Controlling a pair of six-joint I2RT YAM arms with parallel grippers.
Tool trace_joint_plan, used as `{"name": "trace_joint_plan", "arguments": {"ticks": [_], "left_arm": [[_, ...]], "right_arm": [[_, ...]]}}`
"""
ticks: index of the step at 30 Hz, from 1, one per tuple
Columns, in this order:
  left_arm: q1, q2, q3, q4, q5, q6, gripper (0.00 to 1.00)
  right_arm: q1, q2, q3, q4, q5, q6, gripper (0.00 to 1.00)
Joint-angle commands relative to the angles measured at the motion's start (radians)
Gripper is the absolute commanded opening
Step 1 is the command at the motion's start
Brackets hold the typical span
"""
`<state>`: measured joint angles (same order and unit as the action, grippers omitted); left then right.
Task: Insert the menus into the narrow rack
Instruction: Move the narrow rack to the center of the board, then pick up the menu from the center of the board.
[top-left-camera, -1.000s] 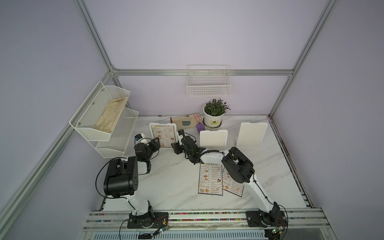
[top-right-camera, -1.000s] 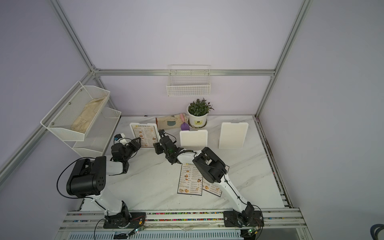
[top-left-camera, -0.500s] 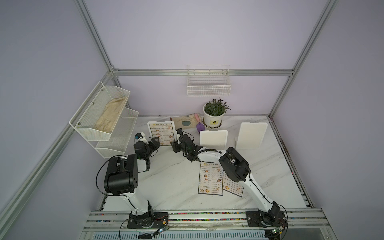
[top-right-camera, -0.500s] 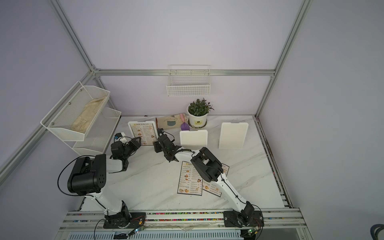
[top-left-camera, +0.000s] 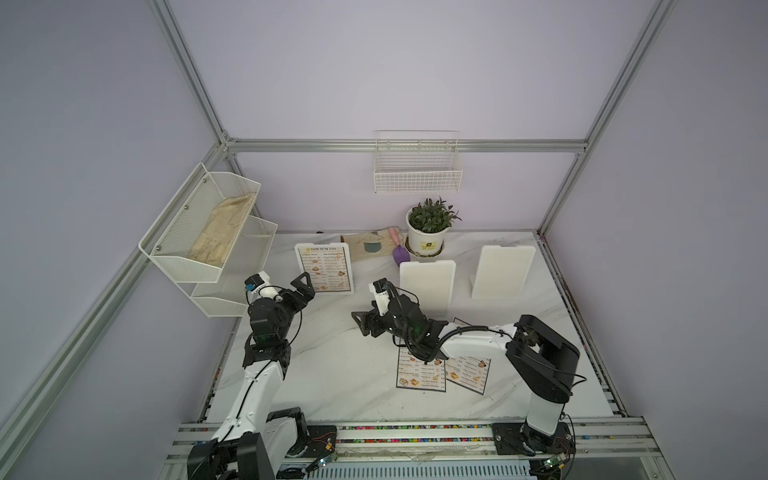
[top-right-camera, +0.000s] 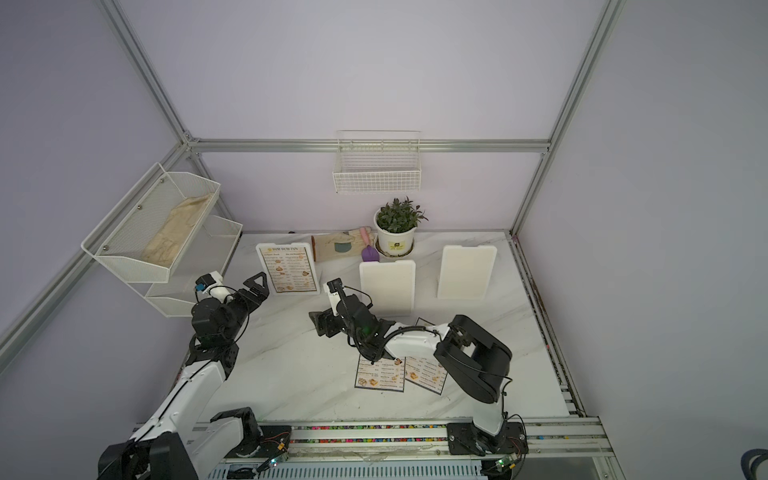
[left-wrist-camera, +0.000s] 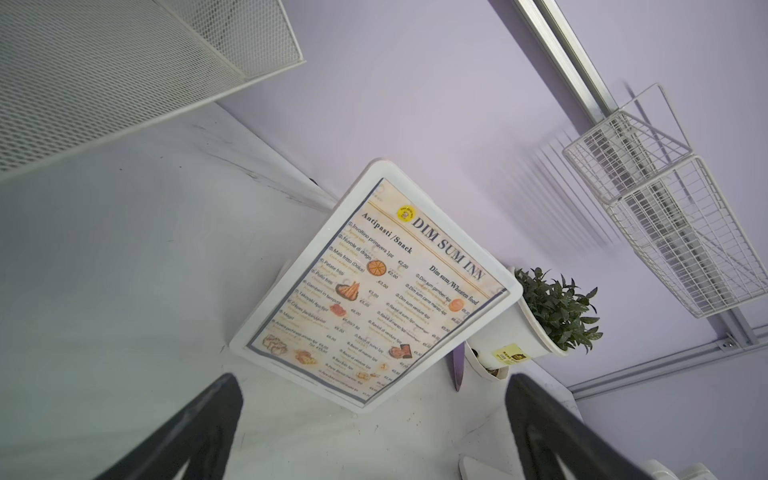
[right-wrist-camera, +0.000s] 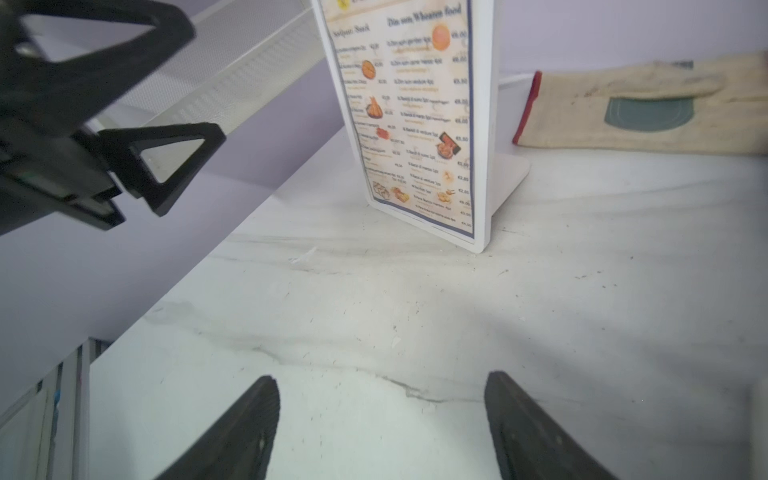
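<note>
My left claw (top-left-camera: 302, 284) and right claw (top-left-camera: 358, 325) gape empty. Two black-bordered paper menus (top-left-camera: 420, 373) lie flat behind the right one, under its forearm, long axes pointing wallward; right is nearer.

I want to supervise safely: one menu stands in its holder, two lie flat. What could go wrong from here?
The flat menus lie thin on the table, side by side; pinching one may crease it or drag its neighbour.
The open left gripper hangs close to the filled holder; a careless sweep might tip it.
</note>
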<state>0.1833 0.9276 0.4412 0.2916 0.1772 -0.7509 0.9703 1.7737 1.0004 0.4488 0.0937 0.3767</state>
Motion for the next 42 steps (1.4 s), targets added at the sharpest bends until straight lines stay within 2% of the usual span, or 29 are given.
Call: {"name": "trace_joint_plan", "arguments": {"ticks": [1, 2, 3, 5, 7, 11, 14, 16, 19, 21, 23, 28, 31, 38, 42], "left_arm": [[0.003, -0.114, -0.078, -0.201, -0.028, -0.124, 1.0], [0.004, -0.158, -0.107, -0.195, -0.025, -0.201, 1.0], [0.004, -0.196, -0.155, -0.118, 0.028, -0.227, 1.0], [0.005, -0.247, -0.221, 0.034, 0.17, -0.221, 1.0], [0.004, -0.285, -0.232, 0.029, 0.238, -0.219, 1.0], [0.004, -0.323, -0.306, 0.057, 0.235, -0.236, 1.0], [0.004, -0.329, -0.316, 0.02, 0.313, -0.228, 1.0], [0.0, -0.332, -0.323, 0.016, 0.347, -0.223, 1.0], [-0.021, -0.332, -0.308, -0.032, 0.376, -0.199, 1.0], [-0.071, -0.316, -0.283, -0.078, 0.356, -0.166, 1.0], [-0.162, -0.281, -0.249, -0.127, 0.3, -0.126, 1.0], [-0.5, -0.129, -0.179, -0.175, 0.043, -0.085, 0.92], [-0.656, -0.012, -0.132, -0.175, -0.057, -0.068, 0.88], [-0.78, 0.196, -0.071, -0.133, -0.101, -0.074, 0.8], [-0.826, 0.284, -0.046, -0.096, -0.116, -0.093, 0.79]], "right_arm": [[-0.016, -0.103, -0.114, 0.022, 0.054, 0.06, 0.93], [-0.016, -0.141, -0.132, -0.034, 0.088, 0.089, 0.93], [-0.016, -0.177, -0.141, -0.104, 0.129, 0.128, 0.94], [-0.016, -0.236, -0.149, -0.245, 0.208, 0.222, 0.96], [-0.016, -0.3, -0.179, -0.331, 0.282, 0.279, 0.97], [-0.016, -0.455, -0.304, -0.342, 0.384, 0.334, 0.97], [-0.016, -0.543, -0.361, -0.381, 0.421, 0.329, 0.97], [-0.017, -0.57, -0.383, -0.412, 0.416, 0.315, 0.97], [-0.017, -0.578, -0.393, -0.497, 0.432, 0.369, 0.97], [-0.017, -0.578, -0.41, -0.499, 0.416, 0.382, 0.97], [-0.018, -0.577, -0.423, -0.506, 0.41, 0.39, 0.97], [-0.017, -0.584, -0.463, -0.496, 0.411, 0.414, 0.95], [-0.018, -0.573, -0.471, -0.496, 0.409, 0.427, 0.93], [-0.05, -0.562, -0.489, -0.487, 0.384, 0.435, 0.9], [-0.131, -0.555, -0.514, -0.446, 0.277, 0.419, 0.88]]}}
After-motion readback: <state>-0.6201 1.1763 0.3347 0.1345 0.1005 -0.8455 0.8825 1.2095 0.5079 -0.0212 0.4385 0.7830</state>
